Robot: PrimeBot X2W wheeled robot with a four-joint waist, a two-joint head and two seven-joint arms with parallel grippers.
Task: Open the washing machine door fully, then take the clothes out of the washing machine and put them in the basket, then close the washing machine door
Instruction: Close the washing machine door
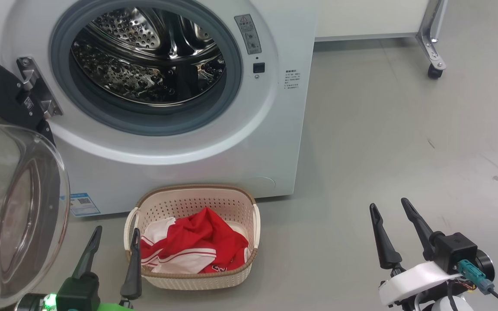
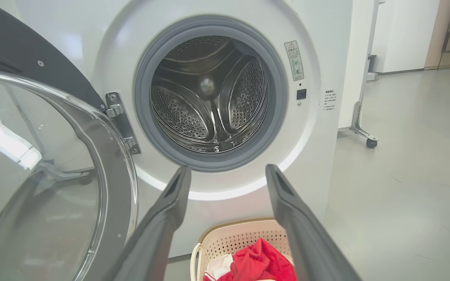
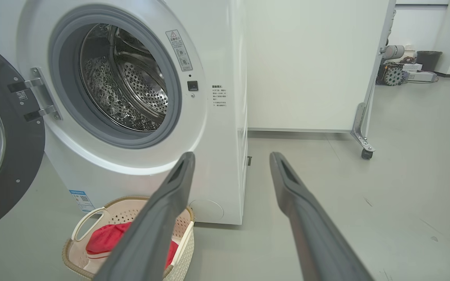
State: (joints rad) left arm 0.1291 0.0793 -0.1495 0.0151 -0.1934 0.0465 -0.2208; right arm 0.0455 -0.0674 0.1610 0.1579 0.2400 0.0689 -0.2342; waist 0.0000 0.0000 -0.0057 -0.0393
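Left gripper [image 1: 117,229] and right gripper [image 1: 388,203] agape, clothes [image 1: 197,242] in basket [image 1: 214,203]

Open washing machine door [image 3: 25,156], red clothes [image 3: 108,239] in basket [image 3: 125,199], jaws spread apart.

- Bright, even indoor light falls from above; shadows on the floor [image 1: 361,129] are faint.
- Glints speckle the steel drum [image 1: 145,73]; pale reflections (window-like patches) smear the washing machine door [image 2: 33,156].
- Wrist views bow straight edges near their borders.
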